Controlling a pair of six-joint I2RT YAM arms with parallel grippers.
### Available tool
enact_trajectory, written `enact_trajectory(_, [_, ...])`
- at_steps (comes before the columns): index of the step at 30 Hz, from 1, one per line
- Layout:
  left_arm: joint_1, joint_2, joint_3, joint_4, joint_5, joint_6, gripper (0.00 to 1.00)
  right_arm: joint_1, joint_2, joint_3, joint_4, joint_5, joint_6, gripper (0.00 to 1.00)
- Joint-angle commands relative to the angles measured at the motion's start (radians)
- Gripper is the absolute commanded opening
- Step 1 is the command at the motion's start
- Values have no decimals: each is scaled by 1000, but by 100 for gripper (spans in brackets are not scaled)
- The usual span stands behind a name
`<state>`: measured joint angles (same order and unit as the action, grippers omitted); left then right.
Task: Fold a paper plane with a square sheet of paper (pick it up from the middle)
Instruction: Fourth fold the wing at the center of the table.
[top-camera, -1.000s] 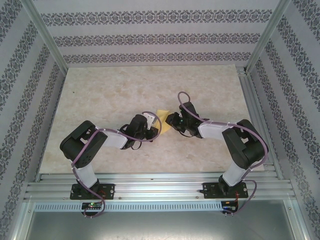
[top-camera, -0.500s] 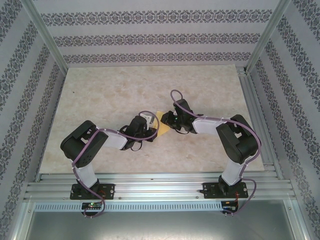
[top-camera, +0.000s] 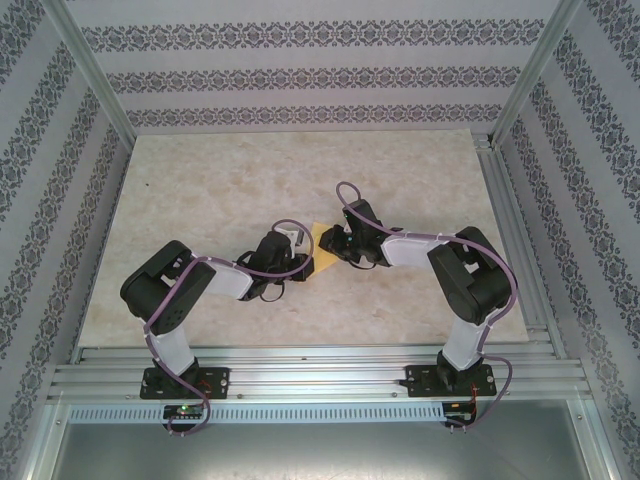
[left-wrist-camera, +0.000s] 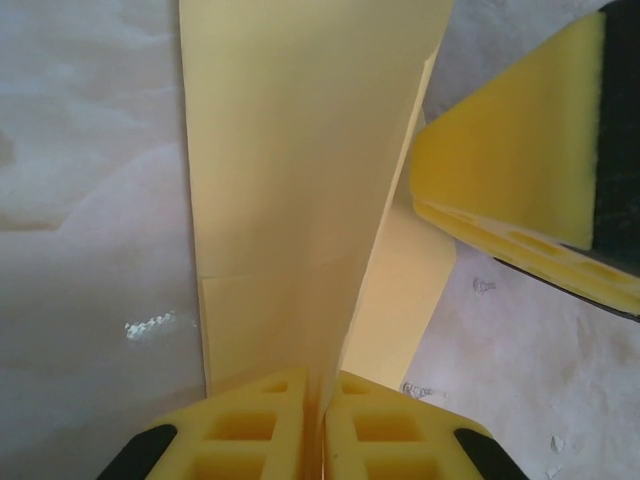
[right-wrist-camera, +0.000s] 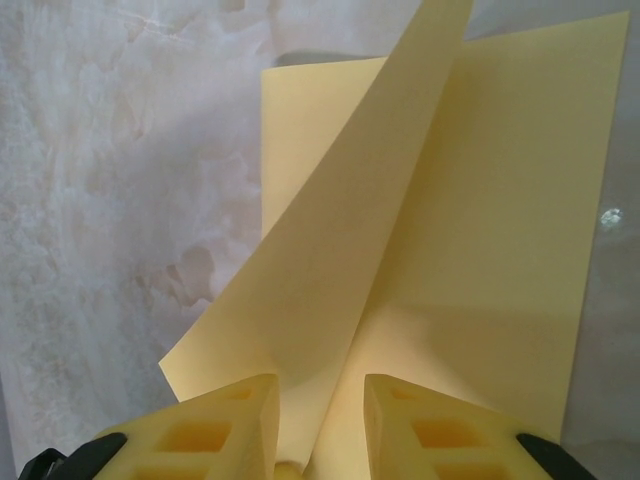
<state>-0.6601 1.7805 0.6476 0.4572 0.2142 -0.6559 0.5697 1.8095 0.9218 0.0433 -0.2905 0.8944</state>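
While the sheet was only partly folded, the left hand (left-wrist-camera: 322, 425) was pinched shut on the square sheet of paper (left-wrist-camera: 300, 150), its two yellow pads pressed together with a thin edge of the paper caught between them. That grip seemed meant to anchor the sheet so it could not slide on the table (top-camera: 200, 200) as a crease was worked. Straight ahead of those fingertips a tall flap stood up, while a lower layer spread out to the flap's right.

Facing it from the opposite side, the right hand (right-wrist-camera: 320, 400) had its pads apart, a clear gap between them, and the raised flap ran up out of that gap without being squeezed. Beyond its fingertips and to their right, the rest of the sheet lay broad and flat; whether it touched the table could not be told. Judging by this, the right hand was straddling the flap to set or press the next fold. The sheet sat directly between the two hands, not yet dart-shaped.
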Motion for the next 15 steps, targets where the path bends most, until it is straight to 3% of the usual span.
enact_trajectory(1, [11, 9, -21, 1, 42, -50, 14, 12, 25, 33, -16, -9, -21, 30])
enact_trajectory(15, [24, 36, -3, -20, 102, -82, 21, 19, 75, 69, -45, -12, -37, 35])
